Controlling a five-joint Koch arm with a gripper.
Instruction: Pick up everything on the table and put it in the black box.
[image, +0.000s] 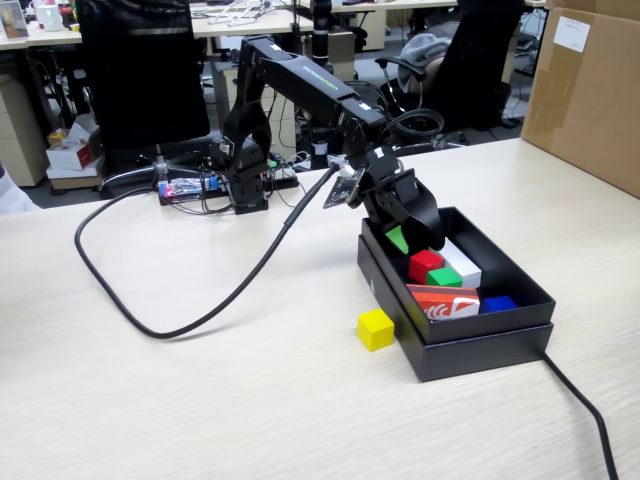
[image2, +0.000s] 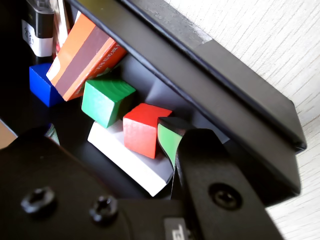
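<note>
Risk lies with the gripper (image: 415, 235) low inside the black box (image: 520, 285): withdrawing could nudge the red cube (image2: 145, 129) and green cube (image2: 106, 100) lying beside the white block (image2: 125, 160). Jaws seem spread, though I cannot tell surely. The yellow cube (image: 375, 328) waits on the table (image: 200, 400), just beside the box.

Setting: an open office, seen from the fixed view across a light beige wood-grain table (image: 200, 400)
Rear left: a black office chair (image: 140, 70) stands against a pale desk (image: 50, 40) with small items on top
Rear centre: a second desk (image: 250, 20) strewn with cables
Rear right: another dark chair (image: 480, 60) with something grey draped on it
Far right: a big brown carton (image: 590, 90) with a white label rests on the table's edge
Under the left desk: small white-and-red boxes (image: 72, 150)
Light: even, bright indoor lighting with soft shadows
</note>
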